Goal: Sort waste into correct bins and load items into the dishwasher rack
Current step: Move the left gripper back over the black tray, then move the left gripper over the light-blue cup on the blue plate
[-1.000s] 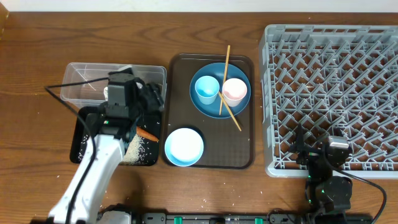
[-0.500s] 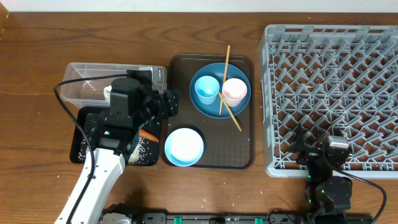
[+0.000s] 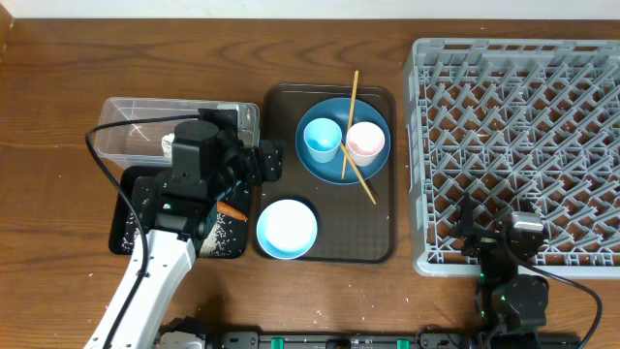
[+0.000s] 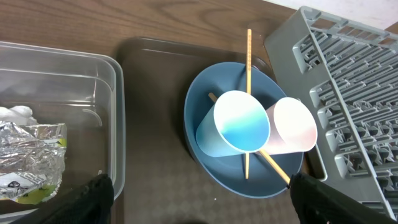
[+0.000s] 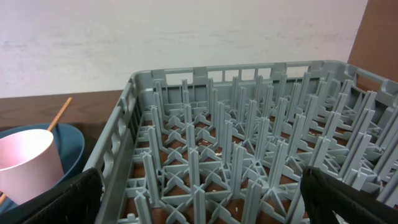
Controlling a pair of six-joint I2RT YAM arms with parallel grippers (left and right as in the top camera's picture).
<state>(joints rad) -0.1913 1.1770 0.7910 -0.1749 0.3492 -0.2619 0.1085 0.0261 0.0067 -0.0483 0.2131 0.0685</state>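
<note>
No legible text; print on packet (image 4: 25, 186) too blurred to read.

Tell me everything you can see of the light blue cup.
The light blue cup is a plain, smooth, tapered tumbler, plastic by the look, empty, standing upright mouth-up on the blue plate. The pinkish cup stands right beside it, rims seemingly meeting, and a chopstick runs between them.

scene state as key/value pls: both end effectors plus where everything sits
left end effector: open, empty, over clear tub / brown tray border
right end effector: open, empty, at rack near edge
blue plate: on brown tray, carrying light blue cup, pink cup, chopsticks
bowl: on brown tray
clear tub: foil, packet, tissue
black tray: carrot, rice
rack: nothing loaded
</note>
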